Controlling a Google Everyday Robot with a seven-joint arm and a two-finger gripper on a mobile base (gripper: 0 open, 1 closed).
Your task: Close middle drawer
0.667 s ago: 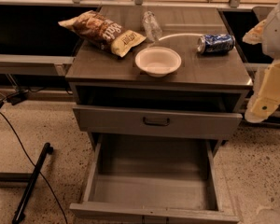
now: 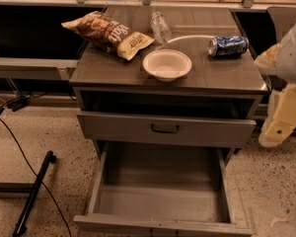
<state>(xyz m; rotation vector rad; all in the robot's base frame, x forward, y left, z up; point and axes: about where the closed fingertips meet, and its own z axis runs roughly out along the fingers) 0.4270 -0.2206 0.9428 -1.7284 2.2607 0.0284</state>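
Note:
The middle drawer (image 2: 160, 196) is pulled far out of the grey cabinet, a deep, empty box whose front edge (image 2: 163, 227) lies at the bottom of the camera view. Above it, the top drawer front (image 2: 165, 128) with a dark centre handle stands slightly out. The lowest drawer is hidden beneath the open one. My gripper (image 2: 278, 125), pale and yellowish, hangs at the right edge of the view. It is beside the cabinet's right side, higher than the cabinet top and clear of the drawers.
On the cabinet top (image 2: 227, 75) lie a chip bag (image 2: 108, 33), a clear plastic bottle (image 2: 160, 27), a white bowl (image 2: 166, 64) and a blue can (image 2: 228, 46). A black pole (image 2: 34, 191) and a cable lie on the speckled floor at left. Dark shelving runs behind the cabinet.
My gripper has dropped a little lower at the right of the cabinet. The drawers and the things on top have not moved.

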